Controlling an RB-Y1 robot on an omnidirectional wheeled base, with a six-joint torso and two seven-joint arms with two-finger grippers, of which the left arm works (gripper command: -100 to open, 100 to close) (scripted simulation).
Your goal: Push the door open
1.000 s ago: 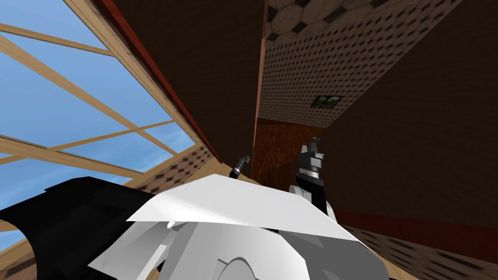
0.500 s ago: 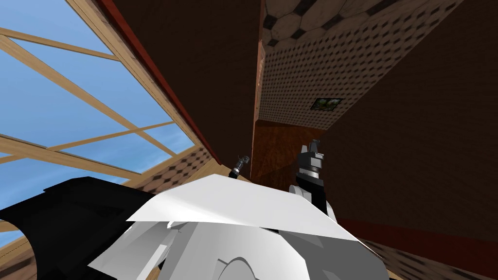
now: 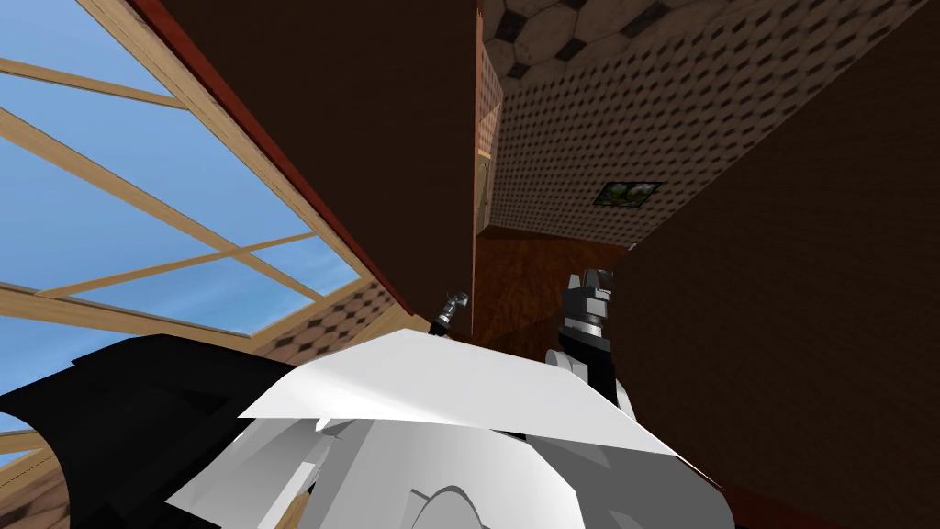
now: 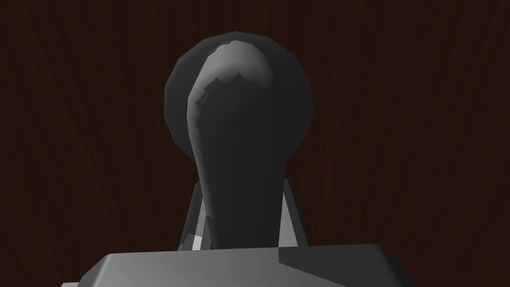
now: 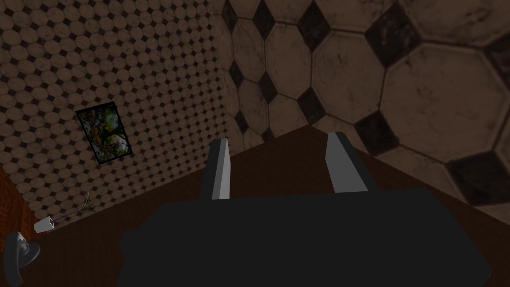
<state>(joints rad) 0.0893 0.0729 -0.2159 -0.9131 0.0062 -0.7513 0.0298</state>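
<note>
Door (image 3: 367, 138) dark brown, close ahead on my left, its free edge running up the head view, tiled wall (image 3: 643, 119) visible past it. Lever handle (image 4: 239, 129) dark grey on a round plate, long axis running from the plate back toward the left gripper (image 4: 244, 219), which is clamped narrow on the lever's sides. Right gripper (image 3: 594, 278) raised beside the door edge, fingers wide, nothing between. Small white pot (image 5: 44, 224) by the tiled wall, thin sprig in it
</note>
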